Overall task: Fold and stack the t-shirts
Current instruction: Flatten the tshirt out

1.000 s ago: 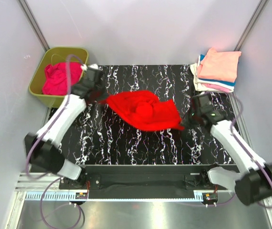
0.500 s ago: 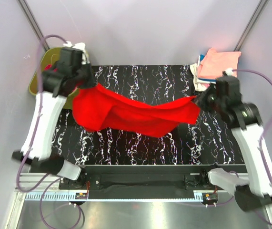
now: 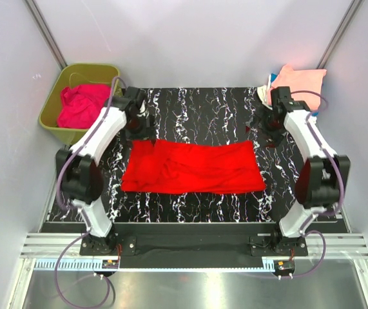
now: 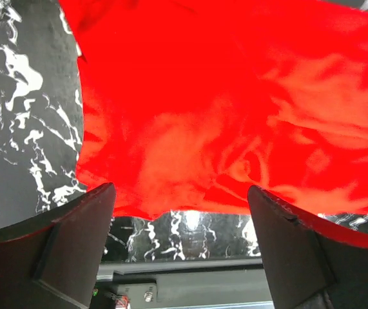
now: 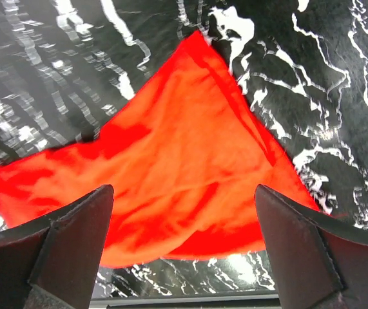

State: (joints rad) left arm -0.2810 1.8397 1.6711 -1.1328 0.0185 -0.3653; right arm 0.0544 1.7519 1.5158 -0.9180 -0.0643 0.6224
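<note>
A bright red t-shirt (image 3: 193, 167) lies spread out and wrinkled across the black marbled table (image 3: 196, 106). My left gripper (image 3: 142, 132) hovers just beyond its far left corner, jaws open and empty. In the left wrist view the left gripper (image 4: 184, 254) looks down on the red t-shirt (image 4: 222, 109). My right gripper (image 3: 265, 127) hangs open beyond the far right corner. The right wrist view shows the right gripper (image 5: 185, 257) above that corner of the red t-shirt (image 5: 171, 174). A magenta t-shirt (image 3: 80, 106) lies crumpled in the tub. Folded t-shirts (image 3: 296, 90) are stacked at the back right, peach on top.
An olive-green tub (image 3: 51, 122) stands off the table's far left corner. Grey walls close in the back and sides. The table's front edge (image 3: 196, 225) runs just ahead of the arm bases.
Both grippers had the red t-shirt stretched in the air between them. It now lies flat on the table, and both grippers have let go and opened above its far edge.
</note>
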